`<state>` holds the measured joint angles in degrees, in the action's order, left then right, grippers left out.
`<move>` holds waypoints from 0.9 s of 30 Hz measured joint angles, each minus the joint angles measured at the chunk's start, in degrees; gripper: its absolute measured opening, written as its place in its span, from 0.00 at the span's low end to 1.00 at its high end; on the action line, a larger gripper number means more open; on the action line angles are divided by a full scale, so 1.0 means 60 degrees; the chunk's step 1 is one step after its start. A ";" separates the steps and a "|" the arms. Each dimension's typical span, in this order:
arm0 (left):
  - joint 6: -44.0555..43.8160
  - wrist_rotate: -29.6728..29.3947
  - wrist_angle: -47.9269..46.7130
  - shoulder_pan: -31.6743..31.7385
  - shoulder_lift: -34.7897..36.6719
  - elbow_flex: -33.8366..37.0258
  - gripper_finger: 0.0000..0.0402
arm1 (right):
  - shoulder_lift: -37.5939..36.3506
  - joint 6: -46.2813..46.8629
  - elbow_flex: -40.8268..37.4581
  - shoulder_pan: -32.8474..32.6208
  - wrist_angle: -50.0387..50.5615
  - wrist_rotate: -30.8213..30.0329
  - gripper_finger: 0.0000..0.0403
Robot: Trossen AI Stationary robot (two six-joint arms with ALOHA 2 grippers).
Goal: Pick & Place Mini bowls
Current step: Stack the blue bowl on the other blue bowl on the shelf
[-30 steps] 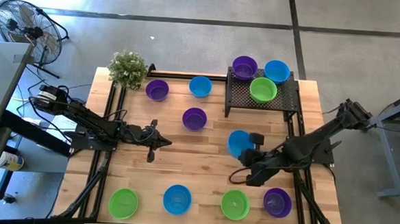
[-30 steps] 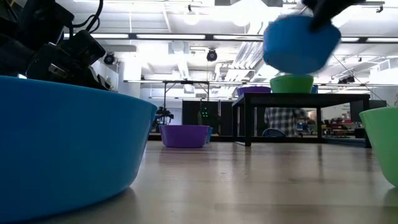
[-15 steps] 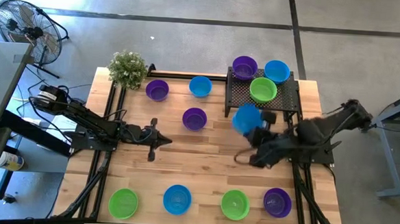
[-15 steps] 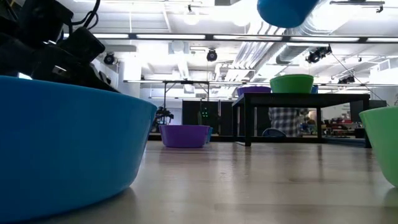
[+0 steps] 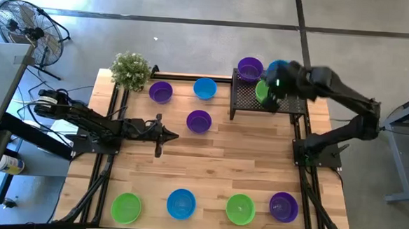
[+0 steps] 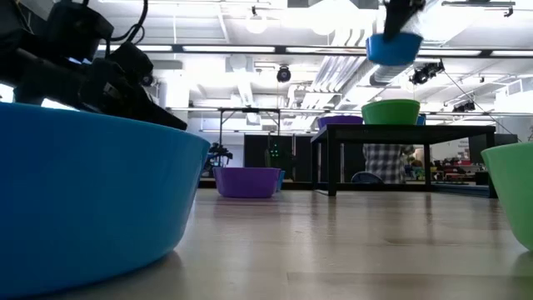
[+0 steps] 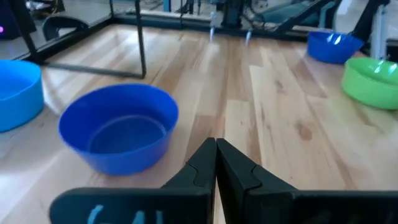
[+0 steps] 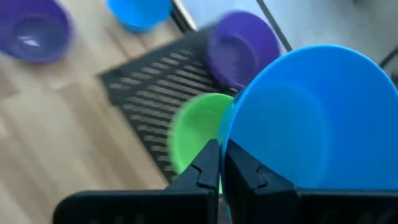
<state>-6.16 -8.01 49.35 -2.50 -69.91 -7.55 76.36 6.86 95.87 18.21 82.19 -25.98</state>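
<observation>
My right gripper (image 5: 270, 86) hangs high over the black mesh tray (image 5: 289, 105) at the table's far right, shut on a blue mini bowl (image 8: 305, 118), also seen as the blue bowl (image 6: 393, 48) above the tray. On the tray below it sit a green bowl (image 8: 193, 134) and a purple bowl (image 5: 250, 68). My left gripper (image 5: 175, 135) is shut with nothing in it, low at the table's left. It points at a purple bowl (image 5: 198, 121) resting on its base on the wood. My right gripper pinches the blue bowl's rim (image 8: 231, 140) between its two fingers, which slant down from above. The rim's edge runs between the fingertips; the rest of the bowl spreads out to one side. The bowl hangs below the fingers, lifted clear above the tray.
A potted plant (image 5: 131, 70) stands at the far left corner. Purple (image 5: 161, 92) and blue (image 5: 204, 88) bowls sit near the far edge. Green (image 5: 126, 207), blue (image 5: 181, 203), green (image 5: 240, 207) and purple (image 5: 282, 206) bowls line the near edge. Bare wood lies mid-table.
My right gripper has carried the blue bowl up from just above the table's middle right and toward the far edge, ending over the mesh tray; its wrist has tipped and rolled on the way. My left gripper has shifted a little toward the far edge, still shut.
</observation>
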 joint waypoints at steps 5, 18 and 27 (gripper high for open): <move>0.0011 -0.0003 -0.0121 -0.0022 -0.0029 0.0000 0.01 | 0.0000 -0.1204 -0.0188 0.2304 -0.0411 0.1042 0.01; -0.0053 -0.0010 -0.0405 -0.0022 -0.0035 0.0000 0.01 | 0.0324 -0.2931 -0.0195 0.5454 -0.1183 0.2992 0.00; -0.0268 -0.0014 -0.0544 -0.0022 -0.0034 0.0000 0.01 | 0.1483 -0.3496 -0.0195 0.5975 -0.1379 0.3615 0.01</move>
<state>-7.77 -8.10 46.08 -2.63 -70.11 -7.55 85.26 -14.11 94.70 54.06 73.91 -4.29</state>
